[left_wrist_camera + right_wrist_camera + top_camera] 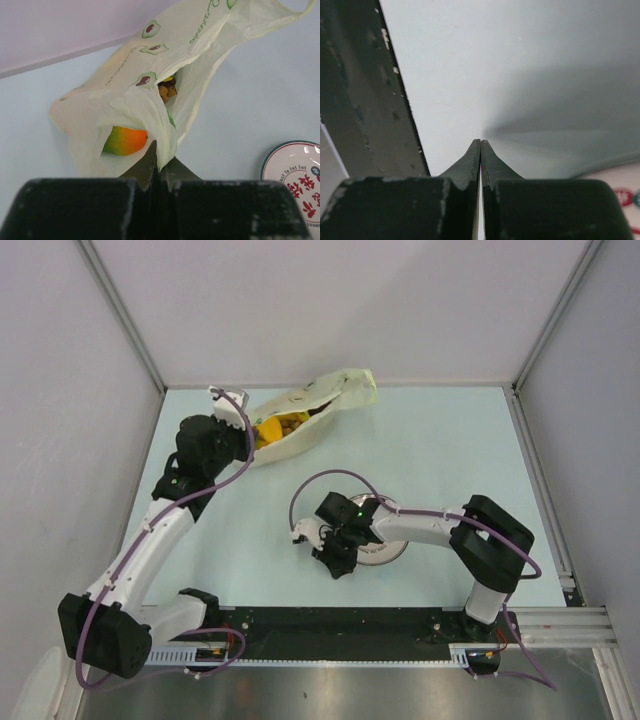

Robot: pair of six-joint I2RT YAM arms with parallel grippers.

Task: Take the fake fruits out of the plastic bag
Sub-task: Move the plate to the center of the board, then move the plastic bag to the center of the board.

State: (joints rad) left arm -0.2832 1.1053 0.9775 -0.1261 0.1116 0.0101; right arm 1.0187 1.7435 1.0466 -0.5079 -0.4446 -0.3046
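The pale yellow-cream plastic bag (318,406) lies at the back of the table, its mouth toward the left arm. My left gripper (161,161) is shut on a fold of the bag (150,107) at its mouth and holds it up. Inside I see the green-red mango (124,140), a brown round cluster (166,90), and in the top view yellow fruit (268,432) and the brown cluster (291,424). My right gripper (480,143) is shut and empty, low over the table near the front (331,558), beside the white plate (385,552).
The round white plate with red marks (295,175) lies right of the bag's mouth, partly under the right arm. A black rail (375,100) runs along the table's near edge, left in the right wrist view. Grey walls (60,390) enclose the table.
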